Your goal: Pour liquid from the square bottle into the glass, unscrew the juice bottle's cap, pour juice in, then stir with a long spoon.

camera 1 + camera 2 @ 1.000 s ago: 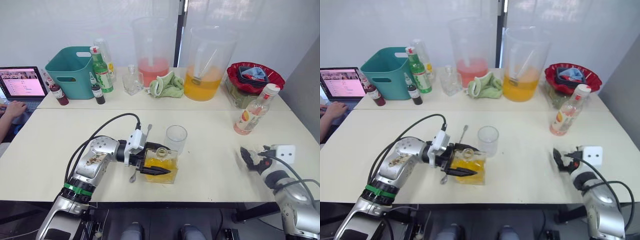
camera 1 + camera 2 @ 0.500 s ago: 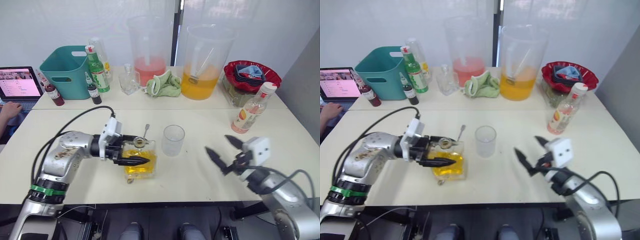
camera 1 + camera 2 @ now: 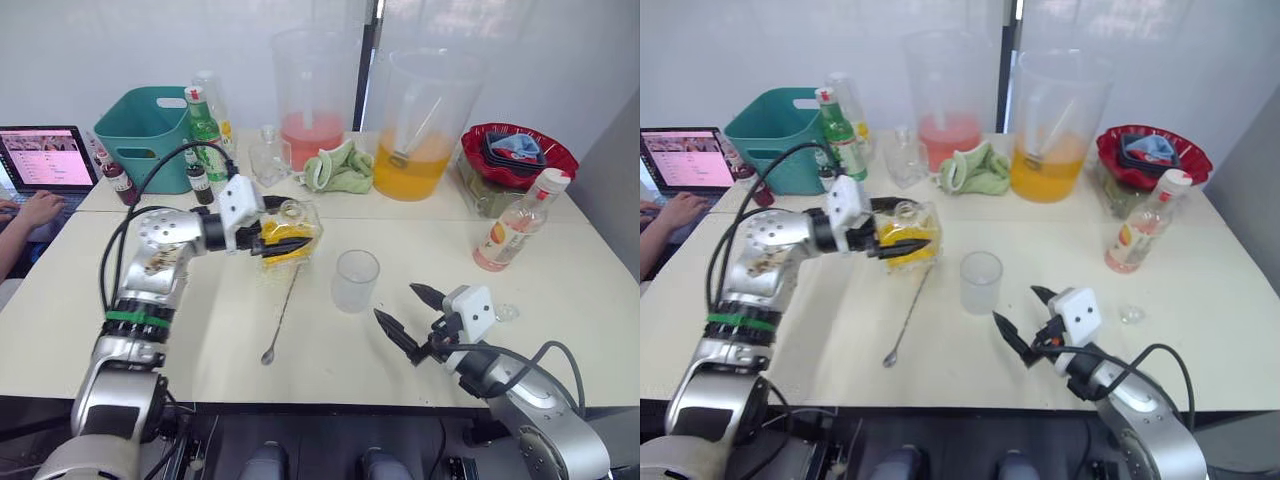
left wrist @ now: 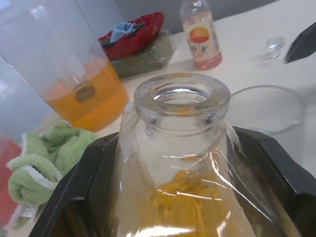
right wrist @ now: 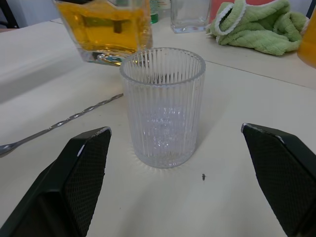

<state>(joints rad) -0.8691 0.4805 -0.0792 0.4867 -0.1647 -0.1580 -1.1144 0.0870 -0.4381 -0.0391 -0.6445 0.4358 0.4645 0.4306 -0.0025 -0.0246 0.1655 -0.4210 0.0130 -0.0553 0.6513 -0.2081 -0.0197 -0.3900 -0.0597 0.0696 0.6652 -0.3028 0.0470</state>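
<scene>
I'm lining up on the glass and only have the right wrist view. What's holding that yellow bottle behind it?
Observer: The left gripper is shut on the square bottle.
Operator: Is the stopper in?
Observer: No, its mouth is open. A small clear piece, possibly the stopper, lies on the table.
Operator: Where's the juice bottle?
Observer: The juice bottle stands to the robot's right of the glass, with the cap on.

my arms are showing silver metal shells, with a green band ringing the left forearm [image 3: 134, 318]. black cables are looping along both arms. white camera blocks are sitting at my wrists behind black two-fingered grippers, the left gripper [image 3: 288, 237] and the right gripper [image 3: 410, 315].
</scene>
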